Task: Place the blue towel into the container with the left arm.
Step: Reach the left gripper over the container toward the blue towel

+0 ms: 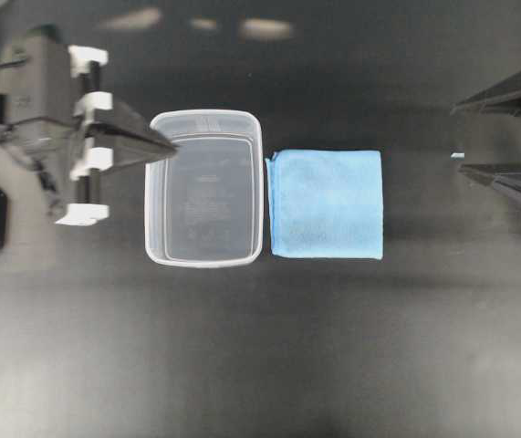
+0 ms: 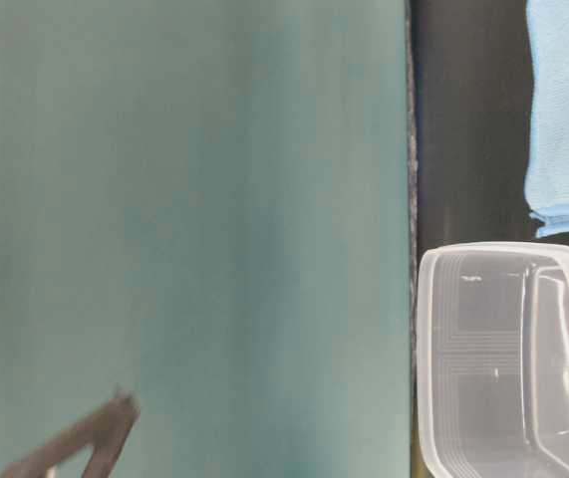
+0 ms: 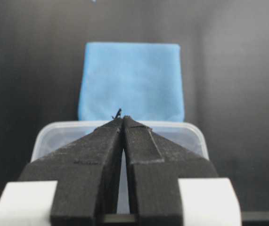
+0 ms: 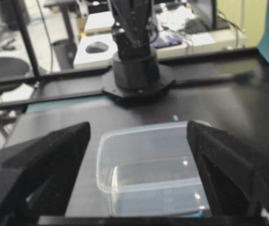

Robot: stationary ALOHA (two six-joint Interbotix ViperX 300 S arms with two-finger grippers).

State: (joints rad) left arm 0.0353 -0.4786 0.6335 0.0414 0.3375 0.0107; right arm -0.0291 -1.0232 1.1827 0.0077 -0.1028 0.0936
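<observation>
One container [image 1: 205,187] stands empty; the blue towel [image 1: 326,204] lies flat beside it, roughly square. Left gripper [image 1: 171,144] pressed together, right gripper [image 1: 455,133] spread.

The container [image 1: 205,187] sits just left of the towel [image 1: 326,204], left pincer [image 1: 171,143] over its left rim.

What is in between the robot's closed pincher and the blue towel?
The container sits between the left gripper and the blue towel; the overhead and left wrist views show it.
</observation>
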